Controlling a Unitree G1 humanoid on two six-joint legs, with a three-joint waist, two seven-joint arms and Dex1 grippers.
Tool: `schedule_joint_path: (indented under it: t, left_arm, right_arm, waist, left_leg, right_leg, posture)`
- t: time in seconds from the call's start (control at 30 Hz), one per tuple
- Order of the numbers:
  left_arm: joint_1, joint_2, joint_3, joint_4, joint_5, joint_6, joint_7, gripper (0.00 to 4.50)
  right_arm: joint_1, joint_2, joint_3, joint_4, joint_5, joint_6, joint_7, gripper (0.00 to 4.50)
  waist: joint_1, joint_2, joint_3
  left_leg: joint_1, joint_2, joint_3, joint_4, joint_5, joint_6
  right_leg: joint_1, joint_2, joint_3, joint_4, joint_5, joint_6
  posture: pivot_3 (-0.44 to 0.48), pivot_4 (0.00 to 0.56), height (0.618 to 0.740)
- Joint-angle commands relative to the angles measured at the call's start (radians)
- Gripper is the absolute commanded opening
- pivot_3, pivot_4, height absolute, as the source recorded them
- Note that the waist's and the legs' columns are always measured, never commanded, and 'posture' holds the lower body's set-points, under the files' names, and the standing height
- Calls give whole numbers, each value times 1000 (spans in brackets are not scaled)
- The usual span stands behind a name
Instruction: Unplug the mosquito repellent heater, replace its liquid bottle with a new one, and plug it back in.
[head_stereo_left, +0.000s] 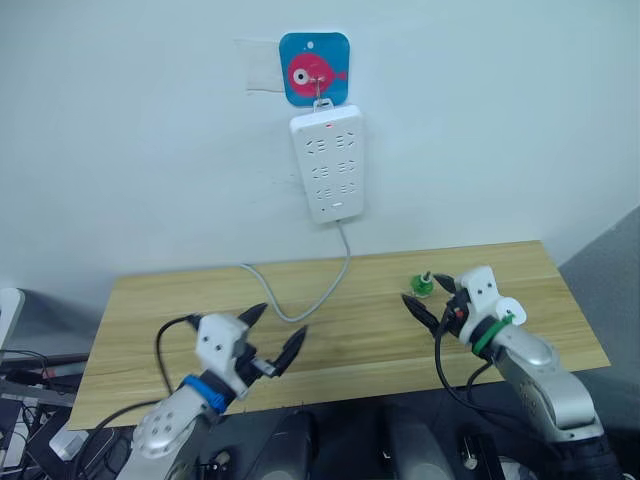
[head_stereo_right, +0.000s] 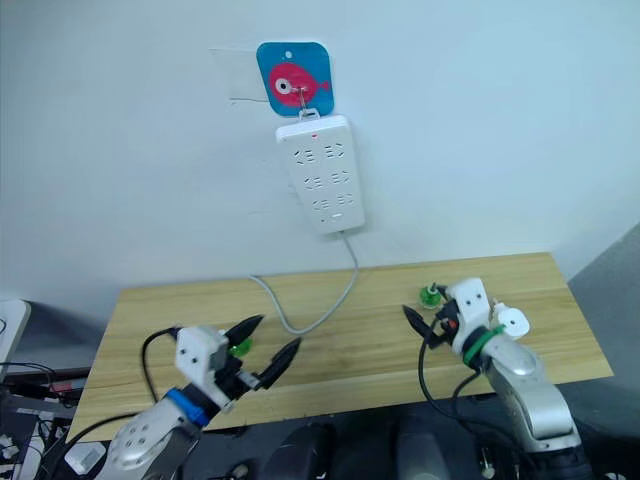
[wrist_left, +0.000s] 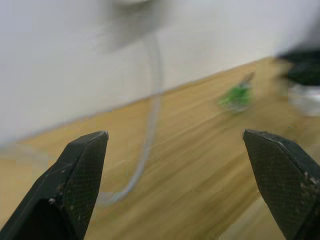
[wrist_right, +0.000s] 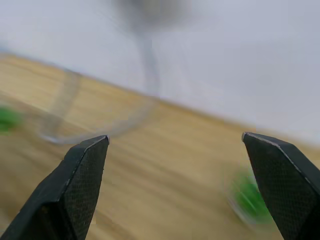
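Pale wall behind the light wooden counter (head_stereo_left: 340, 330) carries a long white power strip (head_stereo_left: 329, 163), hung from a blue square hook plate with a pink fish (head_stereo_left: 314, 68); its grey cable (head_stereo_left: 300, 300) loops onto the wood. Both pincers hover with fingers spread, gripping nothing: left pincer (head_stereo_left: 275, 335), right pincer (head_stereo_left: 430, 296). A small green bottle-like object (head_stereo_left: 423, 286) stands just behind the right pincer, partly hidden. The small white rounded heater shows beside the right pincer, by its green band.

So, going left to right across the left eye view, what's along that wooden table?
Left gripper with open black jaws → grey cable curving over the wooden table → small green-capped bottle → right gripper with open black jaws.
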Motion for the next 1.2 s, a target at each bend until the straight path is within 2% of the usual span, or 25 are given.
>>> schedule_joint_path:
  t: [0.03, 0.17, 0.4, 0.5, 0.57, 0.83, 1.2]
  left_arm:
    - [67, -76, 73, 60, 43, -140, 90, 4500]
    - [86, -184, 137, 265, 69, -298, 166, 4500]
    - [-72, -217, 107, 532, 123, -451, 170, 4500]
    - [-168, -206, 100, 651, 141, -506, 171, 4500]
    - [-228, -202, 95, 723, 149, -533, 176, 4500]
    - [-384, -170, 98, 958, 172, -640, 180, 4500]
    - [-524, -125, 99, 1157, 211, -729, 225, 4500]
  right_arm:
    - [-75, -33, 70, -48, 35, 41, 132, 4459]
    - [-218, -49, 199, -32, 53, 53, 331, 4459]
    - [-314, -78, 262, 4, 38, 39, 505, 4459]
    - [-355, -68, 258, 1, 48, 79, 510, 4459]
    - [-376, -68, 246, -11, 60, 109, 506, 4459]
    - [-412, -81, 219, -50, 89, 211, 485, 4459]
    - [-437, -73, 197, -78, 116, 286, 462, 4459]
  waist:
    - [12, -2, 1]
    - [24, -8, 10]
    - [64, -11, 32]
    - [64, -15, 41]
    - [61, -12, 59]
    - [40, -14, 90]
    - [26, -13, 116]
  left_leg:
    - [0, 0, 0, 0, 0, 0]
    - [-1, 1, -1, -1, -1, -1]
    - [-3, 4, 0, 1, -1, -2]
    - [-3, 4, 1, 1, -1, -2]
    - [-3, 5, 1, -1, -4, -4]
    - [-6, 6, 1, 0, -4, -5]
    - [-6, 6, 1, -1, -5, -5]
  right_leg:
    - [0, 0, -1, 0, 0, 0]
    - [-1, 0, -3, -1, 1, 1]
    - [0, -1, -7, -1, 0, 1]
    - [-1, -1, -7, -1, 1, 1]
    - [-3, 0, -6, -1, 3, -4]
    - [-5, 0, -7, 0, 3, -5]
    - [-6, 0, -7, 1, 4, -5]
  posture:
    - [112, 267, 740]
    - [121, 284, 740]
    - [122, 319, 740]
    - [101, 346, 740]
    - [88, 363, 740]
    - [40, 412, 740]
    - [19, 426, 740]
